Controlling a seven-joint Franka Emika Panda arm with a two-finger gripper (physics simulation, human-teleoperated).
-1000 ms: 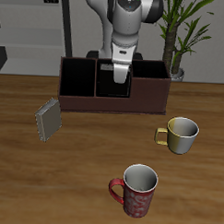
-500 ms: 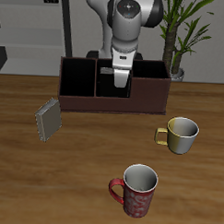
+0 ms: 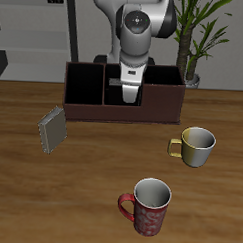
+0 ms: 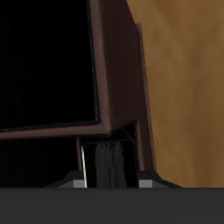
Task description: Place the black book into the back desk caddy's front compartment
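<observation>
The gripper (image 3: 128, 94) is seen poised directly over the back desk caddy (image 3: 123, 114), its fingers dipping down into the box's middle stretch, and between them a thin dark slab, the black book (image 3: 131, 95), is held upright with its lower part already below the rim. From the wrist camera the story is clearer: the two pale fingers (image 4: 82, 166) are clamped on either side of the black book (image 4: 108, 165), whose ribbed page edge is shown squeezed between them, so the grasp is firm and nothing has been let go. Just beyond the book in that view, the reddish-brown wall of the caddy (image 4: 118, 79) is seen edging a deep black cell, with the wooden table (image 4: 188, 79) showing beside it. Which cell exactly the book is entering can be told from the exterior view: it is the middle one, since the partitions show on either side of the gripper. Elsewhere on the table (image 3: 90, 192), a grey book (image 3: 52, 130) is propped at a tilt near the caddy's end, well apart from the action. Nearer the front edge a red patterned mug (image 3: 148, 207) is standing upright, and farther back, off to the side, a yellow mug (image 3: 195, 147) is standing too. Behind the caddy a potted plant (image 3: 193, 37) is visible.
</observation>
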